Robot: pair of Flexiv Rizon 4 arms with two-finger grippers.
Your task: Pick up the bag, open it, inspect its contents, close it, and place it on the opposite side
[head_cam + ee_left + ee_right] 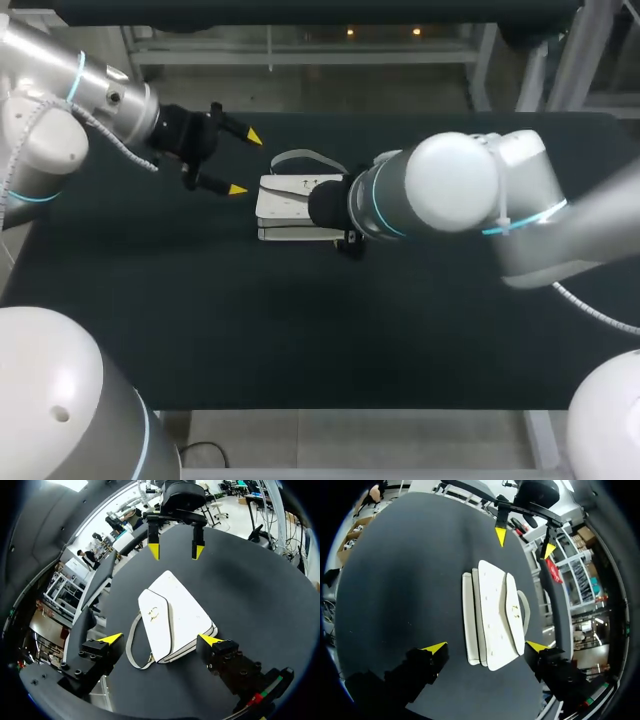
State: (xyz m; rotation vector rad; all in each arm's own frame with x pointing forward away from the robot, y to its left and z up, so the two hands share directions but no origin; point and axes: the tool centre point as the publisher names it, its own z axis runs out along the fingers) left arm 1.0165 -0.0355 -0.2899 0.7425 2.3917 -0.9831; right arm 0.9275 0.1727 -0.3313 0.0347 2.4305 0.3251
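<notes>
White bag [290,205] flat at middle of desk [200,330]. My right tool [486,647] directly over bag, spread wide, empty, nearer; bag's long axis runs ahead of it. My left tool [244,162] just beside bag's end, wide, empty.

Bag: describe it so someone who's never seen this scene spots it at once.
Look at the dark table, near its middle, where the left gripper and right gripper face each other. The bag lies flat between them. It is the only white thing there, with a small gold clasp and a looped strap.
</notes>
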